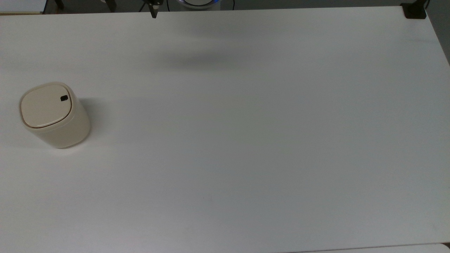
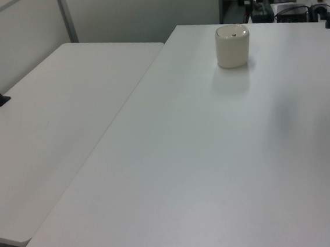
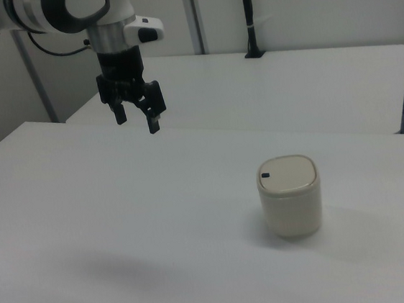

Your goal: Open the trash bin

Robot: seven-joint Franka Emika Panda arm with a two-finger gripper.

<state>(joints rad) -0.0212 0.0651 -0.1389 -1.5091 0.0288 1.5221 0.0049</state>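
A wide white table (image 3: 85,207) takes almost the whole scene, with a second white table (image 3: 289,84) behind it and a pale wall at the back. In the upper left of the right view the gripper (image 3: 135,119) hangs in the air above the table, its two black fingers parted with a clear gap and holding nothing. Going to the right in the same view, the trash bin (image 3: 288,197) stands upright on the table in the lower right part of the frame, well apart from the gripper. In the top view the trash bin (image 1: 53,114) is at the middle left of the frame; in the left view it (image 2: 232,46) is near the upper right. Its lid (image 1: 45,105) lies flat and closed, with a small black button (image 1: 64,98) near one edge. The bin looks like light, stiff, smooth plastic, so I think it may slide or tip under a sideways push. I judge the best contact is a straight downward press on the button with one fingertip, not a grasp of the body.
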